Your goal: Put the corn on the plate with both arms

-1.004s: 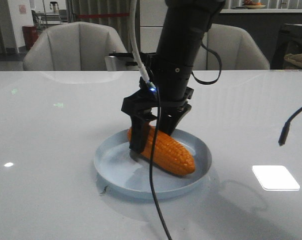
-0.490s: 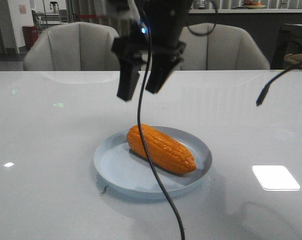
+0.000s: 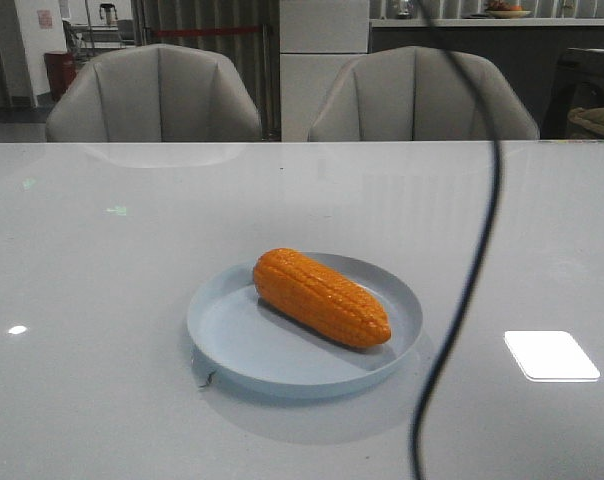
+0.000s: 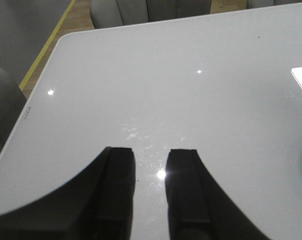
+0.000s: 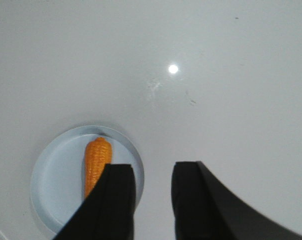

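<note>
the corn (image 3: 320, 297) lies inside the plate (image 3: 232, 345); two chairs (image 3: 154, 93) stand behind the plate, beyond the table (image 3: 102, 300).

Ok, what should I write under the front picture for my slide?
An orange corn cob lies inside a pale blue plate on a white table, a black cable dangling in front.

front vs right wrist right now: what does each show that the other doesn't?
Front view only: two grey chairs behind the table, a black cable hanging in the foreground, and the corn side-on. No gripper is in it.

Right wrist view only: the right gripper, open and empty, well above the scene, looking down on it.

Both: the corn lying flat inside the plate, with nothing touching it, on the white table.
</note>
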Action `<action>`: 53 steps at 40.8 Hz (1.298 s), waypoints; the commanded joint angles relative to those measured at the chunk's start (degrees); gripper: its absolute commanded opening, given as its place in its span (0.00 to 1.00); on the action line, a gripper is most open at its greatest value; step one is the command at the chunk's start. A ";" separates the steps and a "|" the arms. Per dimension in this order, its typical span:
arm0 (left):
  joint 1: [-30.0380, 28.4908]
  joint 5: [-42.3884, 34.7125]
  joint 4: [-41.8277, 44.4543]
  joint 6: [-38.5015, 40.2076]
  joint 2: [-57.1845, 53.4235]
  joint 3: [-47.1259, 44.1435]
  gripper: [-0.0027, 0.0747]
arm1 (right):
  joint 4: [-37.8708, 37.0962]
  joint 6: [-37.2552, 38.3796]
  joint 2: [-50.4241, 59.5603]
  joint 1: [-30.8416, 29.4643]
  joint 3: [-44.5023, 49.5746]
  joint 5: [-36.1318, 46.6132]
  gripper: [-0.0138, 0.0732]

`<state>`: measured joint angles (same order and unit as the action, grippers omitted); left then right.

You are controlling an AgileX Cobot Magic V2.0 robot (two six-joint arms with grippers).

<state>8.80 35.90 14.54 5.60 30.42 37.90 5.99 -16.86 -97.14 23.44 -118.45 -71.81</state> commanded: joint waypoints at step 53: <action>0.01 -4.35 0.08 0.55 0.53 1.93 0.36 | -0.69 9.75 66.69 -22.79 73.93 18.59 0.48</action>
<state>8.80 35.89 14.54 5.60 30.42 37.90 5.04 -7.51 -30.28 1.05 -43.18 -57.51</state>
